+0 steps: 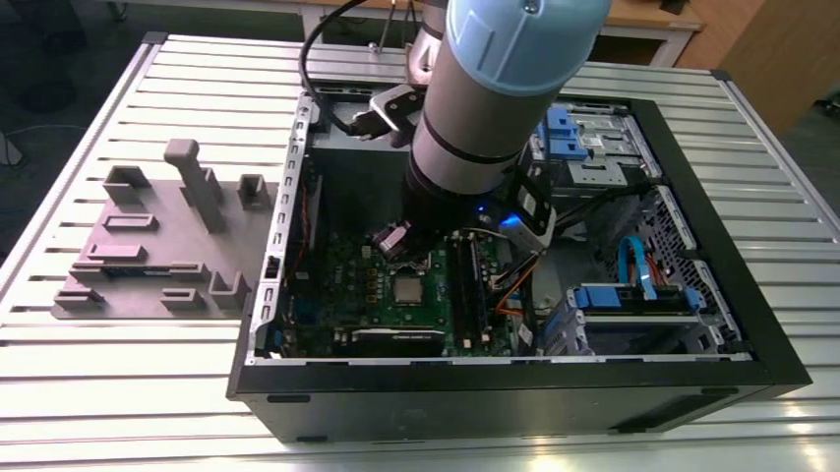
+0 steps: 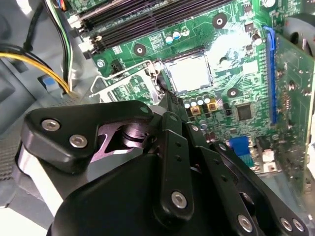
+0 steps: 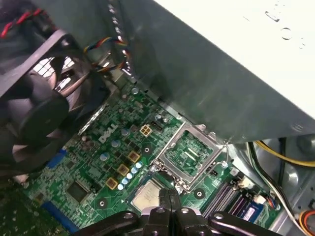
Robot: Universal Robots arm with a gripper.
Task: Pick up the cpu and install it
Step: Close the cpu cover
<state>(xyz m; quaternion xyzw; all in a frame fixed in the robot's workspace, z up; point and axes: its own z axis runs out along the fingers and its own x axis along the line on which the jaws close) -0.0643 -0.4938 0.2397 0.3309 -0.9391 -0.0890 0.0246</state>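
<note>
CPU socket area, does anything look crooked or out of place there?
Nothing looks damaged. The cpu sits flat and square on the motherboard; the metal retention frame beside it is hinged open, not clamped over it.

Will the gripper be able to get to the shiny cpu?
Probably yes: the gripper hangs close above the cpu, whose socket cover is flipped open to the side, and nothing lies between them.

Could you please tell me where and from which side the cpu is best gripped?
Probably by two opposite rim edges, from straight above: the cpu lies flat on the board, and the open frame sits along one side.
</note>
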